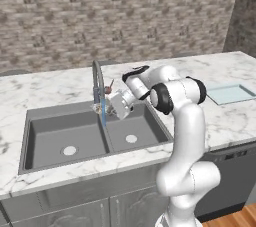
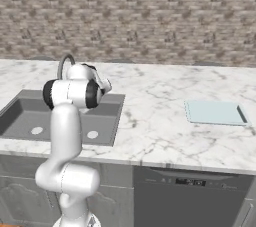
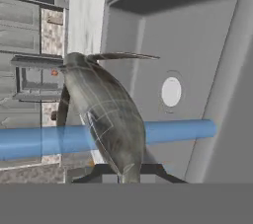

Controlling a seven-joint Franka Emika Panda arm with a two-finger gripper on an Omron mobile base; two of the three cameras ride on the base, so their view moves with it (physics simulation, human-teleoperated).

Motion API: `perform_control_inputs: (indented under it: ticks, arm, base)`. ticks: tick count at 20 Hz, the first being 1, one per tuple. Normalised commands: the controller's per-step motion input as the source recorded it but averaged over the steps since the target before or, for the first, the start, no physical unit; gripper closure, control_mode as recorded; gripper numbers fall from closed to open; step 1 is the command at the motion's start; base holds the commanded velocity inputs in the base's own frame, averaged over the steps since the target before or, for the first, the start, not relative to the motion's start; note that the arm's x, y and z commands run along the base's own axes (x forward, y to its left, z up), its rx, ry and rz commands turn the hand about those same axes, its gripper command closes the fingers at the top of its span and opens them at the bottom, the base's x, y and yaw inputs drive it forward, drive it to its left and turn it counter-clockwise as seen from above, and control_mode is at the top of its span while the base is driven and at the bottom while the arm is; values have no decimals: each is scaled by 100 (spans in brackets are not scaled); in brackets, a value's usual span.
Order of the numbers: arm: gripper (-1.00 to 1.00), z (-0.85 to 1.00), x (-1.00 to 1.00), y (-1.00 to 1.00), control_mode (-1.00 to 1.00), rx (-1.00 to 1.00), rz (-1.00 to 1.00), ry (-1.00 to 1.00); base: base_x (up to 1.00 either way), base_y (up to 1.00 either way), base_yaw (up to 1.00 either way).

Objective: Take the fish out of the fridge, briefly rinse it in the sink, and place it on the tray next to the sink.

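Observation:
The dark grey fish (image 3: pixel 106 114) fills the middle of the hand view, its side fins spread at the top, and my gripper (image 3: pixel 129 172) is shut on its lower end. A blue stream of water (image 3: pixel 173 131) crosses right at the fish. From the left base view, the gripper (image 1: pixel 101 106) hangs under the tall faucet (image 1: pixel 96 78), over the divider of the dark double sink (image 1: pixel 50 121). The pale blue tray (image 1: pixel 230 92) lies on the counter to the right of the sink (image 2: pixel 30 116), bare, also seen as the tray (image 2: pixel 215 112).
White marble counter (image 2: pixel 150 121) runs around the sink, backed by a brick wall (image 1: pixel 115 16). A round drain (image 3: pixel 171 91) shows in the basin below the fish. A dark dishwasher front (image 2: pixel 195 196) sits under the counter on the right.

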Motion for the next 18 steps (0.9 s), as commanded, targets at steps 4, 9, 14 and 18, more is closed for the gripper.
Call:
perform_control_inputs:
  ticks: [4,9,14,18]
  arm:
    - [100,100,-97,-8,-100,0,0,-9]
    - [100,86,-100,-25,-100,0,-3,-3]
    - [100,41,-100,-43,-100,0,-13,0]
    - [100,40,-100,-40,-100,-8,-11,-2]
  base:
    - [0,0,0]
    - [0,0,0]
    - [0,0,0]
    - [0,0,0]
